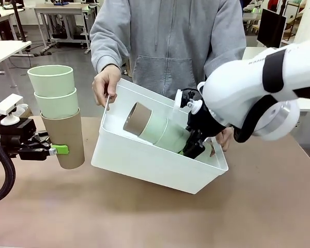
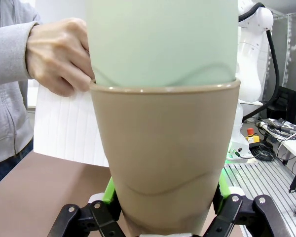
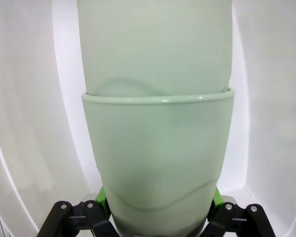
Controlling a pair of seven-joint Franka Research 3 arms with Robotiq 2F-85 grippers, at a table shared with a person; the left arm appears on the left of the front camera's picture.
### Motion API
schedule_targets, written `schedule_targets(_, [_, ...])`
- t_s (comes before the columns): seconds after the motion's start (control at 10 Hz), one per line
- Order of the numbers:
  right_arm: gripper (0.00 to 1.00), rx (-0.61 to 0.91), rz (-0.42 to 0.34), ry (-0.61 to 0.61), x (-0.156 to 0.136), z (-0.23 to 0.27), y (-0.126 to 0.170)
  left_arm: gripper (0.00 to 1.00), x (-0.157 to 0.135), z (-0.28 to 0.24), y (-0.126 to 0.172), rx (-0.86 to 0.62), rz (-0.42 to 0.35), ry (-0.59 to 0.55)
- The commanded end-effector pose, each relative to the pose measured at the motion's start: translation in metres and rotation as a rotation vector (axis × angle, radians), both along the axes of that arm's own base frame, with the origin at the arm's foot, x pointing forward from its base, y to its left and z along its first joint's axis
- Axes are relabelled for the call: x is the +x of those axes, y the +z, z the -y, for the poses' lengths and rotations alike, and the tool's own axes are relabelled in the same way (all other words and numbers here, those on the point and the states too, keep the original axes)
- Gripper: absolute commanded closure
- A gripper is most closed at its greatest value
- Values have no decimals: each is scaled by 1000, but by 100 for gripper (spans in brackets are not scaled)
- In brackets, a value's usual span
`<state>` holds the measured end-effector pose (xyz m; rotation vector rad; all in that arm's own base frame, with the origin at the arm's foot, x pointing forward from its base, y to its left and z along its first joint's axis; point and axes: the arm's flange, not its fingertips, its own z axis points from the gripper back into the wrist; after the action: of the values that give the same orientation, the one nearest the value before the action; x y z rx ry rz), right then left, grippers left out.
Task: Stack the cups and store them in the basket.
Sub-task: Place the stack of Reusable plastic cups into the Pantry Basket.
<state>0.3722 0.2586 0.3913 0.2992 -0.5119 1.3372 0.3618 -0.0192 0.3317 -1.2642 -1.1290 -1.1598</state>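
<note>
My left gripper (image 1: 56, 150) is shut on the tan bottom cup (image 1: 67, 139) of an upright stack, with two mint cups (image 1: 52, 90) nested in it, held above the table left of the basket. The left wrist view shows that tan cup (image 2: 163, 163) between the green pads of the left gripper (image 2: 163, 202). The white basket (image 1: 144, 163) is tilted toward me, a person's hands holding its rim. Inside it, my right gripper (image 1: 192, 147) is shut on a mint cup (image 1: 173, 137) of a second stack lying on its side, ending in a tan cup (image 1: 137, 119). The right wrist view shows this mint cup (image 3: 158, 158) in the right gripper (image 3: 158, 210).
The person stands at the far side; one hand (image 1: 106, 82) grips the basket's left rim, the other hand (image 1: 225, 138) its right end behind my right gripper. Bare brown table (image 1: 144, 217) lies in front of the basket. The basket wall (image 2: 64, 131) stands close to the right of the left stack.
</note>
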Motion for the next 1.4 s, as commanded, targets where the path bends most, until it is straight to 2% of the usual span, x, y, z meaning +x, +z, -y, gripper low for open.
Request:
schedule_targets(0.0, [16, -32, 7, -26, 1, -8, -5, 15, 0, 0, 6, -15, -1, 5])
schedule_targets(0.4, [16, -66, 8, -17, -10, -9, -13, 15, 0, 0, 6, -15, -1, 5])
schedule_targets(0.8, [16, -62, 0, -4, -6, -19, -20, 15, 0, 0, 6, -15, -1, 5])
schedule_targets(0.9, [0, -61, -11, 5, -6, -17, -18, 15, 0, 0, 6, -15, -1, 5])
schedule_targets(1.2, [0, -23, -7, 8, -8, -6, -7, 15, 0, 0, 6, -15, -1, 5])
schedule_targets(1.3, [0, 0, 0, 4, -12, 6, 7, 15, 0, 0, 6, -15, -1, 5])
